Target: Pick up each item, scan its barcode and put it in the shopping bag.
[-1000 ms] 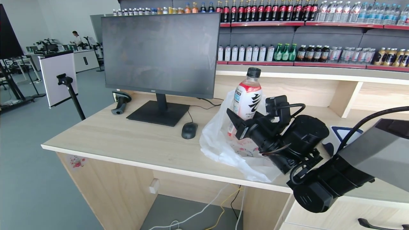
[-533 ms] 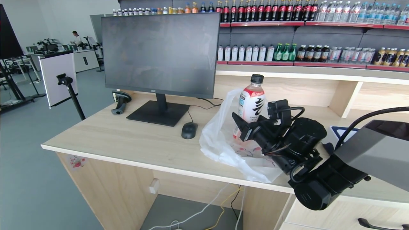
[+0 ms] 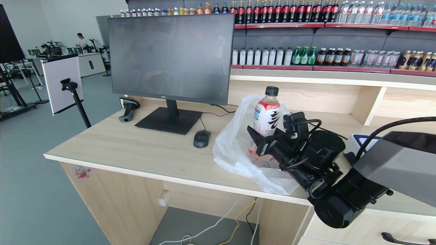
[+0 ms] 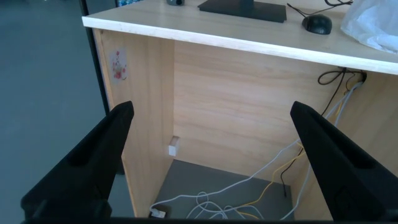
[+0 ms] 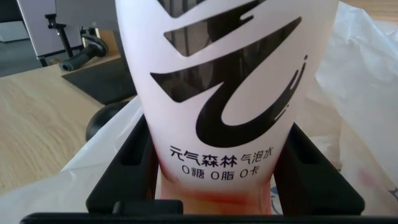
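Your right gripper (image 3: 264, 137) is clamped on the bottle (image 3: 267, 114), one black finger on each side of its lower body; in the right wrist view the fingers (image 5: 127, 171) press against the white label of the bottle (image 5: 224, 93) just above its pink base. The bottle stands upright with its black cap on top, and its lower part sits inside the open mouth of the shopping bag (image 3: 231, 146), whose thin white plastic rises around it and slumps toward the front edge of the counter (image 3: 136, 149). You cannot tell whether the bottle's base touches the counter. Your left gripper (image 4: 208, 162) hangs below counter height with its fingers spread wide and nothing between them, facing the wooden front of the counter and the loose cables (image 4: 249, 193) on the floor beneath it. Near the bag's left side lies a black mouse (image 3: 202, 138). Behind the mouse stands a dark monitor (image 3: 172, 58), and the handheld scanner (image 3: 128, 109) rests just left of the monitor's base. Shelves of drinks (image 3: 306, 54) line the wall behind.
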Controlling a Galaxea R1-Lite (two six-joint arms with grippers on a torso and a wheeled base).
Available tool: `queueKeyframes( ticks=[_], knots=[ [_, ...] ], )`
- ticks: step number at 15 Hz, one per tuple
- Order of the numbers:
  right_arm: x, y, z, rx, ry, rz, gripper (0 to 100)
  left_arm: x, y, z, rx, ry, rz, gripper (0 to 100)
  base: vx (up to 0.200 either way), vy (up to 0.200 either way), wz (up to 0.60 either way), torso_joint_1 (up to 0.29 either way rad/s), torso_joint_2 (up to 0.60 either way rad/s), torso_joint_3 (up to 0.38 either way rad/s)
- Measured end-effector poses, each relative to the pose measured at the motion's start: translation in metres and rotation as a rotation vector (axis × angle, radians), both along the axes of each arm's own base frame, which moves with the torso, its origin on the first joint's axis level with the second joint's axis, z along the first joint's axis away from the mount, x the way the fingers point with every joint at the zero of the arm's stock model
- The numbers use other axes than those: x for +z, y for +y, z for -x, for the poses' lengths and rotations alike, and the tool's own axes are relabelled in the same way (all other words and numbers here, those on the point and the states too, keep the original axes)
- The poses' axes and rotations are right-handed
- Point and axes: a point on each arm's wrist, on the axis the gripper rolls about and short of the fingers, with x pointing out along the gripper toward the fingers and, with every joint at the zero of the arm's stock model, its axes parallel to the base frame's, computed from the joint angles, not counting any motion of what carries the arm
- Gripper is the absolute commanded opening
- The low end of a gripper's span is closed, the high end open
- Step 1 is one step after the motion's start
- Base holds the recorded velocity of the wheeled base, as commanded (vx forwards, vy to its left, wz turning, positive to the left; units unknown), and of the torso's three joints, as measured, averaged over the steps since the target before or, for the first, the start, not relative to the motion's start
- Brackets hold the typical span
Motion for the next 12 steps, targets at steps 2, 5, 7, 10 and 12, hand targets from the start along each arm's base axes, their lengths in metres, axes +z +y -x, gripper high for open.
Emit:
queueKeyframes(
  ticks=[2, 5, 7, 10, 12],
  knots=[
    [-0.0009, 0.0001, 0.0009, 0.002, 0.005, -0.002, 0, 0.0, 0.0, 0.0, 0.0, 0.0, 0.0, 100, 0.0, 0.0, 0.0, 0.0, 0.0, 0.0],
    [-0.0044, -0.0011, 0.003, 0.002, 0.021, 0.005, 0, 0.0, 0.0, 0.0, 0.0, 0.0, -0.001, 100, 0.0, 0.0, 0.0, 0.0, 0.0, 0.0],
    [-0.0063, -0.0016, 0.0041, 0.003, 0.03, 0.01, 0, 0.0, 0.0, 0.0, 0.0, 0.0, -0.001, 100, 0.0, 0.0, 0.0, 0.0, 0.0, 0.0],
    [-0.0081, -0.0013, 0.006, 0.006, 0.039, 0.013, 0, 0.0, 0.0, 0.0, 0.0, 0.0, -0.001, 100, 0.0, 0.0, 0.0, 0.0, 0.0, 0.0],
    [-0.0091, -0.0009, 0.0073, 0.008, 0.044, 0.016, 0, 0.0, 0.0, 0.0, 0.0, 0.0, -0.002, 100, 0.0, 0.0, 0.0, 0.0, 0.0, 0.0]
  ],
)
